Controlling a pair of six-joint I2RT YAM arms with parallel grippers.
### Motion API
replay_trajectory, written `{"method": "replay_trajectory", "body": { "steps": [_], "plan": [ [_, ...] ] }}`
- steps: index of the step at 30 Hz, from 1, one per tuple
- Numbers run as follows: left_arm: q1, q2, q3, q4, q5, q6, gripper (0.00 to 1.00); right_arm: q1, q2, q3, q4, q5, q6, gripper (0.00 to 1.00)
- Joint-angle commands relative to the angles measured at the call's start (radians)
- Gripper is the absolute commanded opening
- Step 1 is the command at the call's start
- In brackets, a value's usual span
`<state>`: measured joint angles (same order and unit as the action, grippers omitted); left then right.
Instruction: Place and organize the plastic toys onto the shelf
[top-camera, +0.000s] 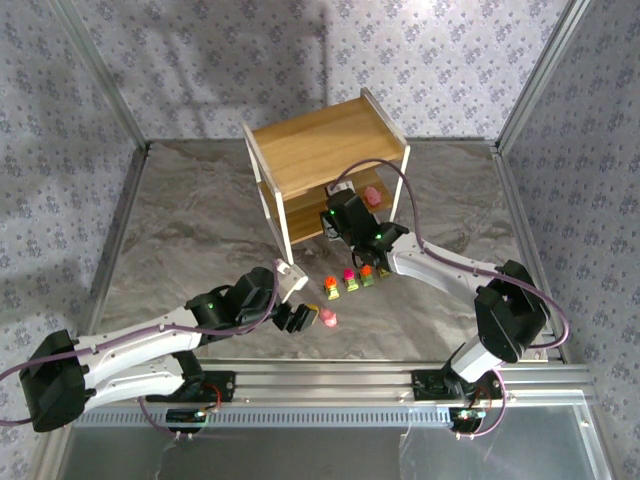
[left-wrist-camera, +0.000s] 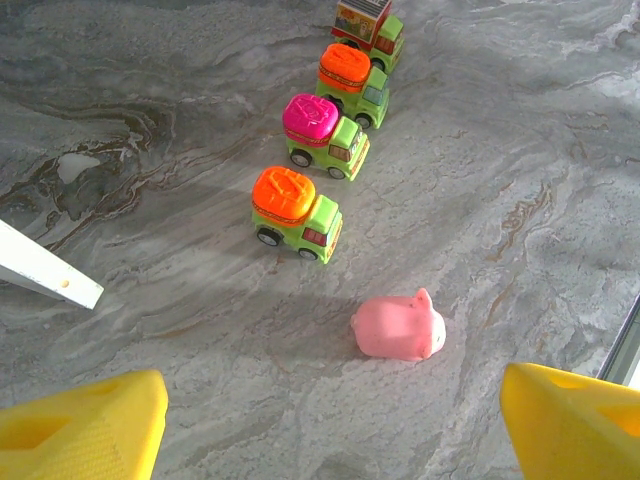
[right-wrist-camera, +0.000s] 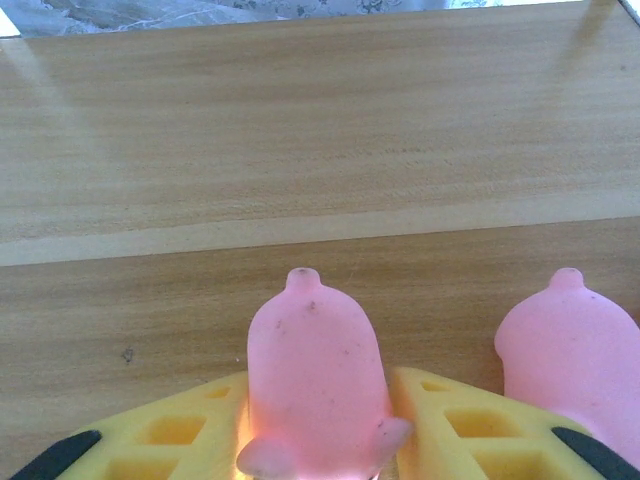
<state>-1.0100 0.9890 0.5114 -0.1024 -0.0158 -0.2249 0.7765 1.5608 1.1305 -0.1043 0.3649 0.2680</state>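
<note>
Parking pink pig (right-wrist-camera: 315, 370) on shelf (right-wrist-camera: 300, 150) lower tier beside second pig (right-wrist-camera: 570, 350), building row. Right gripper (right-wrist-camera: 320, 385) close around it; grip unclear. Hovering left gripper (left-wrist-camera: 330, 400) wide open, empty, over table (left-wrist-camera: 520, 200) pig (left-wrist-camera: 398, 327), likely next pick.

Far middle of the marbled table (top-camera: 200, 230): wooden shelf (top-camera: 320, 150), set at an angle. On its lower tier, a pink figure (top-camera: 372, 196), near the right gripper (top-camera: 338, 215) reaching in. In front, on the table, four trucks (top-camera: 357, 277) in a row. Nearer, a second pink figure (top-camera: 330, 319), just beside the left gripper (top-camera: 305, 318).
</note>
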Motion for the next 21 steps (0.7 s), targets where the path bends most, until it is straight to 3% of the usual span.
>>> {"method": "replay_trajectory", "body": {
  "steps": [1,21],
  "plan": [
    [0.001,0.002,0.008,-0.006,-0.012,0.009,0.86,-0.005,0.008,0.026,-0.017,-0.011,-0.009,0.41],
    [0.001,0.010,0.013,-0.011,-0.016,0.008,0.86,-0.002,-0.007,0.017,-0.016,-0.006,-0.006,0.44]
  ]
}}
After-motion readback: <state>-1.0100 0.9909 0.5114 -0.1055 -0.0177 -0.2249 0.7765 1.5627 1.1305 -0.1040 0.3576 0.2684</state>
